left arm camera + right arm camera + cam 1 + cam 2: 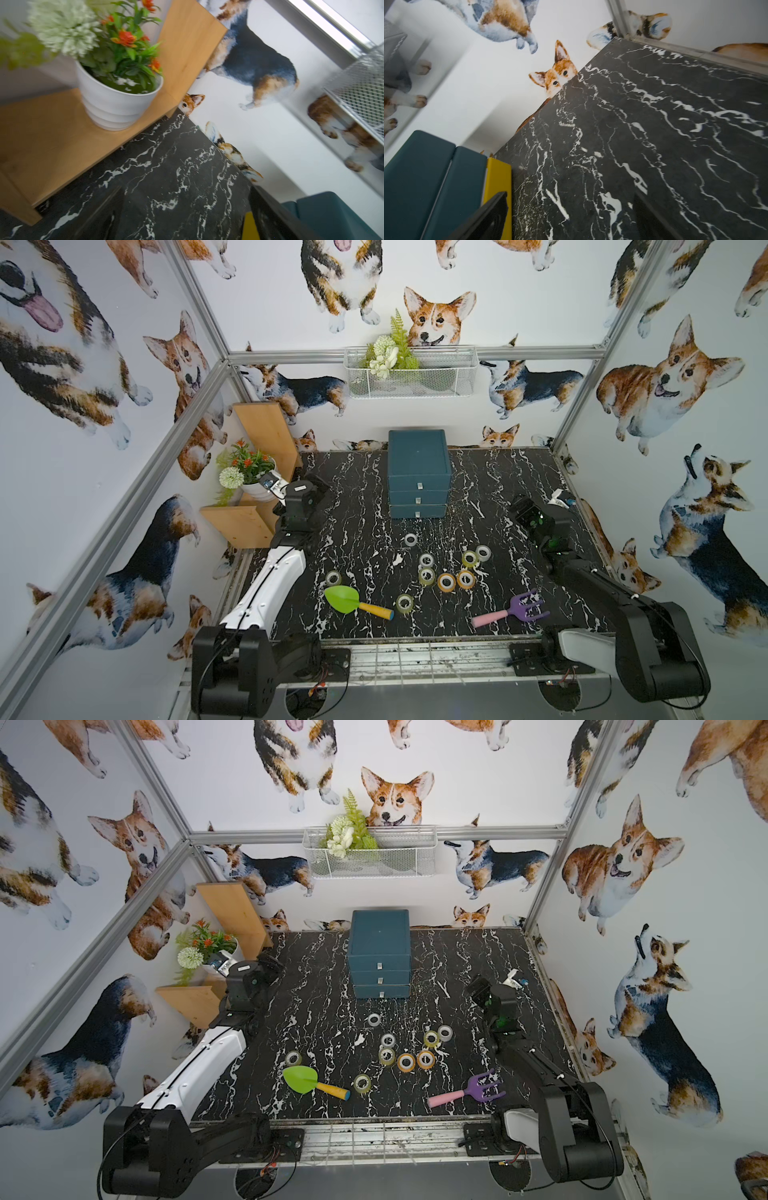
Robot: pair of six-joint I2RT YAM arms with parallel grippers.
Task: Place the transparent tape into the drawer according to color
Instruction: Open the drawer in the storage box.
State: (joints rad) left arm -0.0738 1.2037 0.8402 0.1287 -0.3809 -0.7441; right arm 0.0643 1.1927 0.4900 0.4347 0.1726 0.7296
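Top views, both: locate the left gripper [318, 485] and the right gripper [521, 506] raised over the table [353, 506], each spread wide and empty. Find the transparent tape [446, 581] scattered on the marble between the claws, back toward the arm bases, touching neither. Note the drawer unit [417, 472] fully shut, directly between both claws.

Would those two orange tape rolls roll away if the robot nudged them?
Probably not: each orange roll lies flat, hole up, so it would likely slide on the smooth table. Small and hollow, probably light. Sitting close together, one might bump the other.
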